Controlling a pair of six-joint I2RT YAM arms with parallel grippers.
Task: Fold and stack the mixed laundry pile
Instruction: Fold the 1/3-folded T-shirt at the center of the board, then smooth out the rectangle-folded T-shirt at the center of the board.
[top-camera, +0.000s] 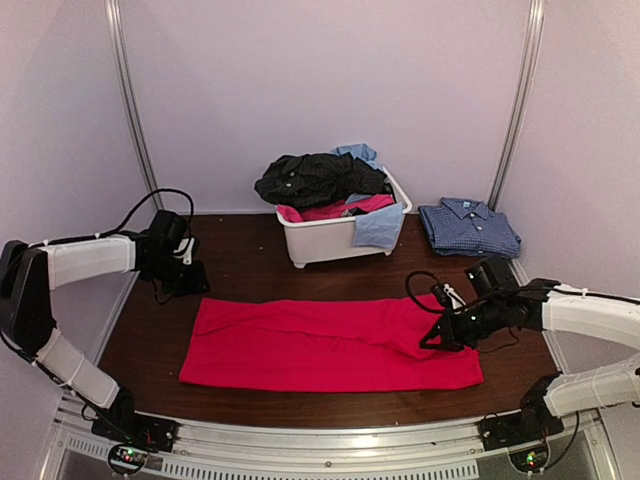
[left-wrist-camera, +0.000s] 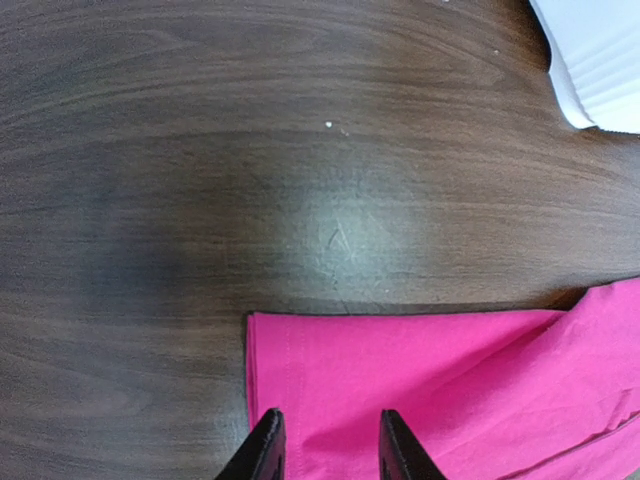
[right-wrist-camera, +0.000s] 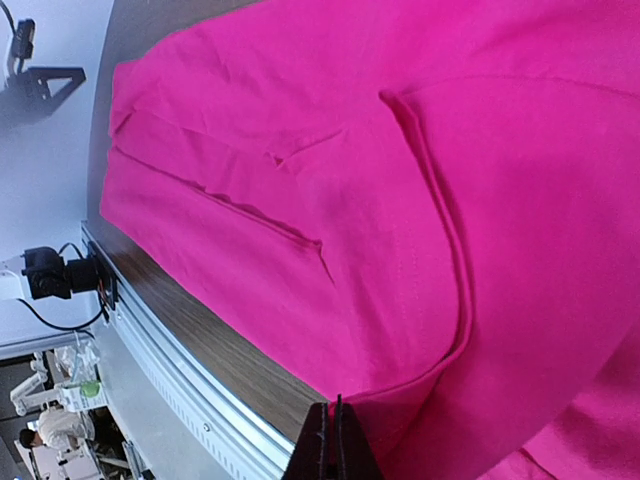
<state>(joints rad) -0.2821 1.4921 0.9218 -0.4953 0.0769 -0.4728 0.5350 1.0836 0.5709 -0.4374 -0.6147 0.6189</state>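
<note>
Along table (top-camera: 250, 265) near edge: pink cloth (top-camera: 320, 345), spread flat. Over its far-left corner: left gripper (left-wrist-camera: 330, 448), spread, gripping nothing. On its right end: right gripper (top-camera: 437, 338), pressed together; pinch on cloth unclear. At far edge: pile (top-camera: 315, 180) in tub (top-camera: 325, 245). Far-right corner: checked shirt (top-camera: 468, 228), folded.

Robot lab cell — white panel walls (top-camera: 320, 90), aluminium posts (top-camera: 131, 100), wooden table (top-camera: 250, 270)

White shells are covering the left arm (top-camera: 90, 262) and right arm (top-camera: 590, 312), with black joints showing between them. Thin black cables (top-camera: 160, 191) are looping off both. The left gripper (left-wrist-camera: 330, 430) and right gripper (right-wrist-camera: 332, 425) are showing plain black, tapering fingers.
</note>
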